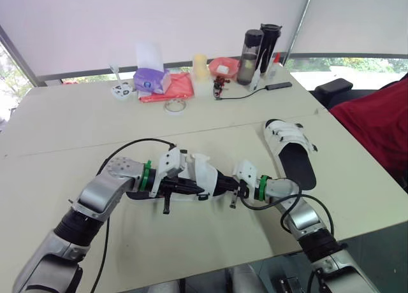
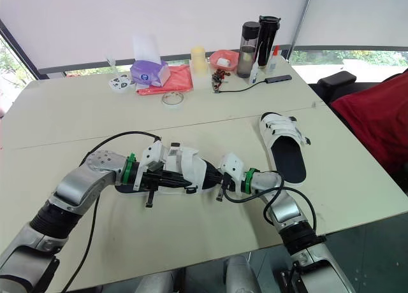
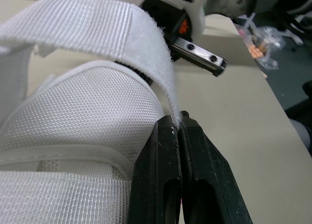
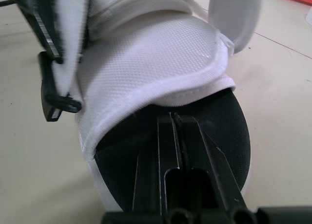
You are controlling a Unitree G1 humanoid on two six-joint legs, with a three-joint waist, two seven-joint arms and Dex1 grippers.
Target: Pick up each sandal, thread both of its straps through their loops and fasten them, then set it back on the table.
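Head view: white-strapped, black-soled sandal (image 1: 205, 173) is seen on the near part of the cream table (image 1: 76, 134). Left wrist view: its white woven strap (image 3: 97, 24) is pinched by the left gripper (image 3: 178, 122). Right wrist view: the right gripper (image 4: 174, 118) is closed tight, laid over the black insole (image 4: 225, 131).

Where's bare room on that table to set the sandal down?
Bare: the strip between held sandal and tissue box, and the table to the left. Crowded: far edge, tissue box to bottles; second sandal lies right.
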